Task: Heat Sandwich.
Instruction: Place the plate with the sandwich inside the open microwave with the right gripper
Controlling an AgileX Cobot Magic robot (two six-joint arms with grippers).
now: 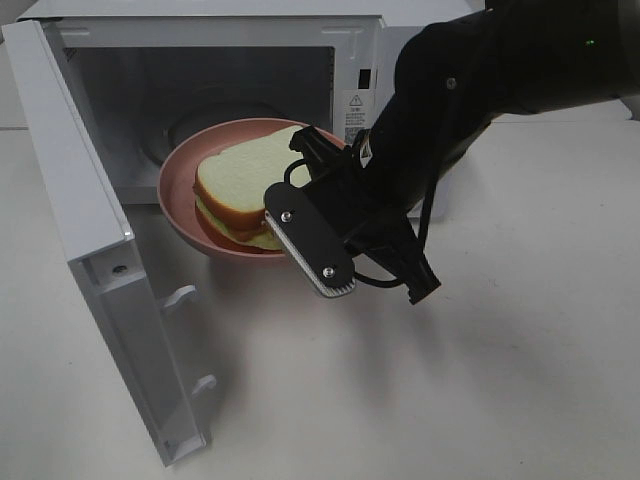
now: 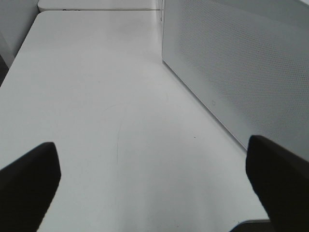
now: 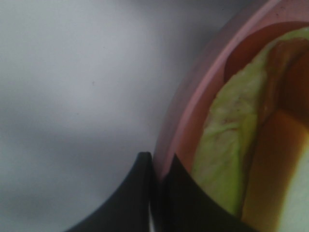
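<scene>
From above, the sandwich lies on a pink plate in the mouth of the open microwave, the right tool gripping the plate's rim. Left wrist: the left tool is wide open over the desk. Right wrist: fingers pinch the rim.

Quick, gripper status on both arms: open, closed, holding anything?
Left gripper: open, holding nothing.
Right gripper: closed on the rim of the pink plate carrying the sandwich.
</scene>
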